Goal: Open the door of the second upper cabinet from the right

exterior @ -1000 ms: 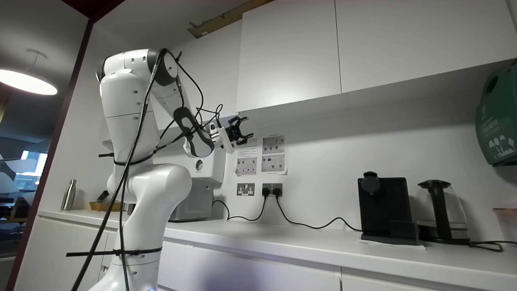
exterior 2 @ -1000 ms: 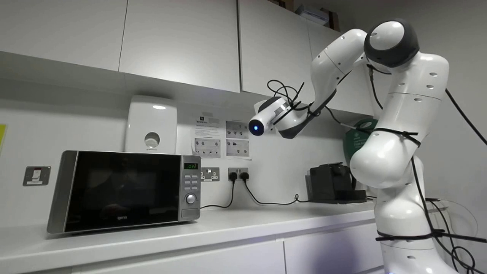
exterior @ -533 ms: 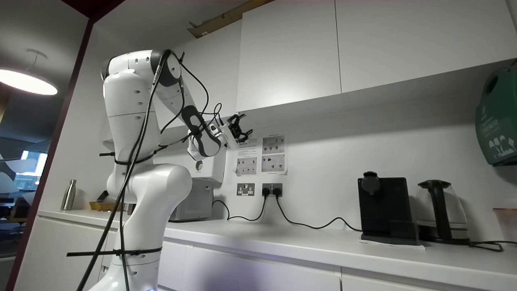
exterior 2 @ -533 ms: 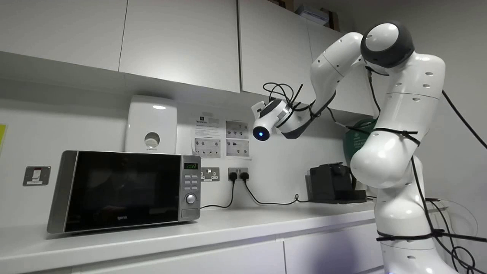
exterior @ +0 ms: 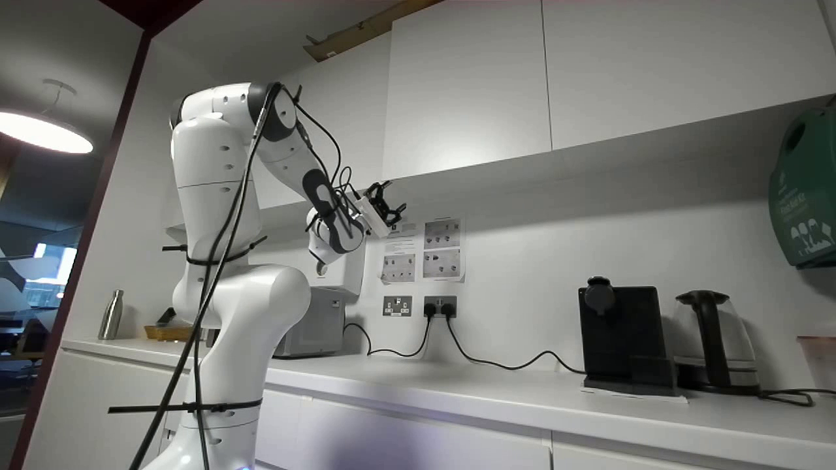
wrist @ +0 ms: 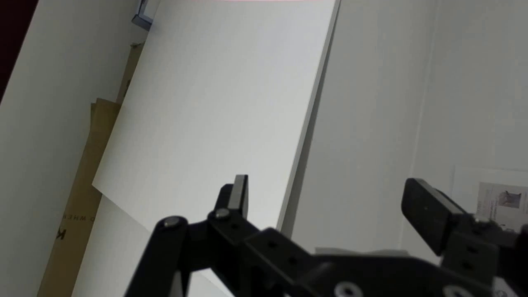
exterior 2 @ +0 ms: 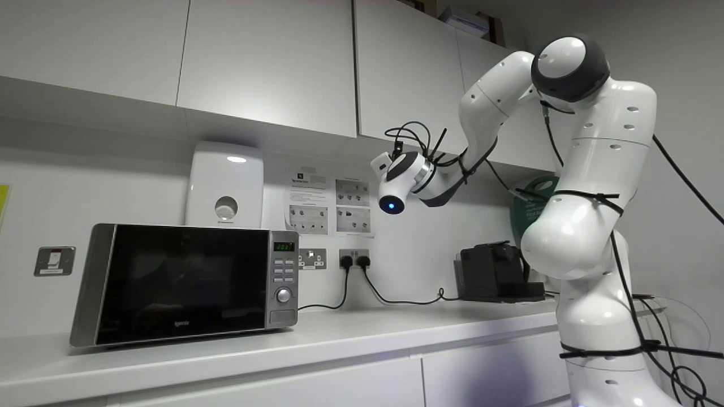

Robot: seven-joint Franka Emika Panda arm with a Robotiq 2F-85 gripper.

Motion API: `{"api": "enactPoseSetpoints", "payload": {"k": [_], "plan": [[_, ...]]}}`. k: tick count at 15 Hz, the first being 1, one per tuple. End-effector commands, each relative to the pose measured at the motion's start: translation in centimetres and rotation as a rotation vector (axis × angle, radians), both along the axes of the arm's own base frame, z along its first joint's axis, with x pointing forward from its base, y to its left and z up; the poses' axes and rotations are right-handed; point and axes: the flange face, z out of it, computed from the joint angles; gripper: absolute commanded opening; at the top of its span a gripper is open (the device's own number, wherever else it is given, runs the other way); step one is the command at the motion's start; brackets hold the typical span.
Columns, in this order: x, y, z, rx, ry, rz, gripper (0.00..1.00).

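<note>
Gripper [wrist: 326, 185] is tilting further up than earlier, jaws standing apart, holding nothing. Above and ahead of it, the lower edge [wrist: 310, 111] is likely offering best hold; higher, the door [wrist: 214, 107] is looking stiff, lightish, slippery.

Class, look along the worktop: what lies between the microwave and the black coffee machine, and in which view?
Two black cables from a wall socket, one running towards the microwave, one towards the black coffee machine. Both exterior views show this.

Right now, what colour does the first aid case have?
The first aid case is dark green with pale print, best seen in an exterior view.
</note>
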Motion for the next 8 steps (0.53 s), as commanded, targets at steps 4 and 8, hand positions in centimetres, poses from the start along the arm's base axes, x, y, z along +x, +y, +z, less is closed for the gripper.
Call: {"api": "enactPoseSetpoints", "payload": {"k": [4,8], "plan": [[0.03,-0.13,0.04,-0.012,-0.005,-0.030,1.00],[-0.01,-0.06,-0.09,-0.012,-0.003,-0.027,1.00]]}}
